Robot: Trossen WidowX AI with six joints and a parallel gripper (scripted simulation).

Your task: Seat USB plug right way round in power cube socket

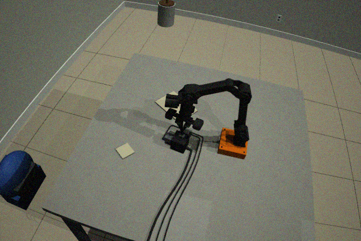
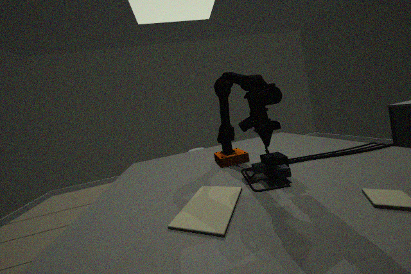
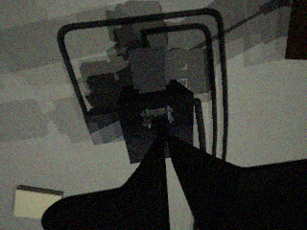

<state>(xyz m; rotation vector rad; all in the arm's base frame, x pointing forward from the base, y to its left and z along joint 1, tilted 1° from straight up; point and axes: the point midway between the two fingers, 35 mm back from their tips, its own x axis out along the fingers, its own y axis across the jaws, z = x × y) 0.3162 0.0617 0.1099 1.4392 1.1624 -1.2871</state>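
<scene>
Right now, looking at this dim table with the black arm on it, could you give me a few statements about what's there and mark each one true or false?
1. The claw is shut on the USB plug on top of the power cube. True.
2. The arm's base is blue. False: it is orange.
3. Dark cables run from the cube toward the table edge. True.
4. The claw is wide open, well away from the cube. False: it is closed, pointing down right above the cube.
5. Two pale flat cards lie on the table. True.
</scene>
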